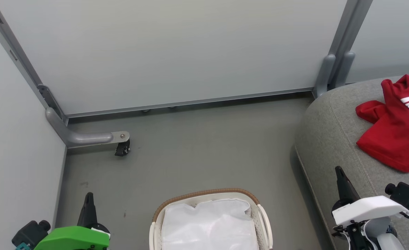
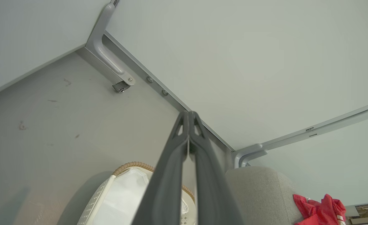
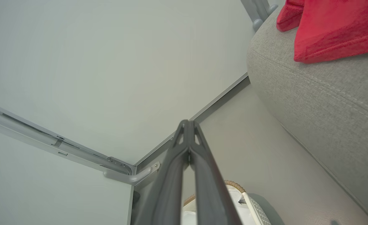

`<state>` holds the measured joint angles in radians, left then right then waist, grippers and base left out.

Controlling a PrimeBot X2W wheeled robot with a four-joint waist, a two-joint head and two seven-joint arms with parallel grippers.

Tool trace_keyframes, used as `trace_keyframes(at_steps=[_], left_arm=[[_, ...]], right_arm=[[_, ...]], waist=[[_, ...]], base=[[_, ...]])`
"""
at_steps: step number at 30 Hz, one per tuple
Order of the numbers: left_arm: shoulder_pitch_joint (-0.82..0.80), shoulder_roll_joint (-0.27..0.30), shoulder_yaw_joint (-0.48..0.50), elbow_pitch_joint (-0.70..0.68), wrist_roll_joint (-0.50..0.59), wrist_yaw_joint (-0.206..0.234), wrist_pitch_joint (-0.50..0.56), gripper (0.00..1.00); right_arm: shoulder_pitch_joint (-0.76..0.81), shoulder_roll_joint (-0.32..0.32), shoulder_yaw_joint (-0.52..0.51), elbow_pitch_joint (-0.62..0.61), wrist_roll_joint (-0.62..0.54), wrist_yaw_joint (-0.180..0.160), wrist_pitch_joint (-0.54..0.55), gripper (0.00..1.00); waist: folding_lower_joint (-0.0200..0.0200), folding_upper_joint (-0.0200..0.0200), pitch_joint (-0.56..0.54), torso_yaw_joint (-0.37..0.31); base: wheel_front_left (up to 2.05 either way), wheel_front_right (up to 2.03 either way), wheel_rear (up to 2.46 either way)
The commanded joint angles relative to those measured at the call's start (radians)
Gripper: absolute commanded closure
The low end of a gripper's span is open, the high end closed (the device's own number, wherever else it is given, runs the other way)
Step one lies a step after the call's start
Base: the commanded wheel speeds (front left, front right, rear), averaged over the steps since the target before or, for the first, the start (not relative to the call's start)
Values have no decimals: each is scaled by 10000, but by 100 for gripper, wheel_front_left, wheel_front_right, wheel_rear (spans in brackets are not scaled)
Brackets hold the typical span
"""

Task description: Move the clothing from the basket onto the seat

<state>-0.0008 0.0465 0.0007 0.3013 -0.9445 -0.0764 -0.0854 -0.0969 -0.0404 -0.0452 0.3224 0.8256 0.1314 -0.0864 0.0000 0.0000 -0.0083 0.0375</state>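
Note:
The red clothing (image 1: 397,128) with white striped trim lies spread on the grey seat (image 1: 333,139) at the right; it also shows as clothing (image 2: 321,211) and clothing (image 3: 334,28). The white basket (image 1: 261,215) with a brown woven rim stands on the floor at bottom centre, holding its white liner (image 1: 207,225). My left gripper (image 1: 89,196) is shut with nothing in it, low at the left of the basket. My right gripper (image 1: 340,172) is shut and empty too, over the seat's front edge. Both pairs of fingers (image 2: 188,125), (image 3: 188,131) touch at the tips.
Pale partition walls (image 1: 176,52) close the corner behind. A metal foot with a black caster (image 1: 122,148) sticks out onto the grey floor (image 1: 207,149) at the left. A second post base (image 1: 333,74) stands by the seat's far end.

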Motion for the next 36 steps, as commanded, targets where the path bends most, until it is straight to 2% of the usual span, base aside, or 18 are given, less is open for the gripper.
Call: trace_keyframes(at_steps=[1, 36], left_arm=[[-328, 31, 86, -135, -300, -75, 69, 100], [-766, 46, 634, -371, -3587, -324, 1071, 100]], right_arm=[[-151, -66, -51, -177, 324, -5, 91, 100], [-167, -98, -391, -511, 4204, -7, 1087, 100]], waist=[[0, 0, 2, -5], [0, 0, 49, -162]], base=[[0, 0, 0], [0, 0, 0]])
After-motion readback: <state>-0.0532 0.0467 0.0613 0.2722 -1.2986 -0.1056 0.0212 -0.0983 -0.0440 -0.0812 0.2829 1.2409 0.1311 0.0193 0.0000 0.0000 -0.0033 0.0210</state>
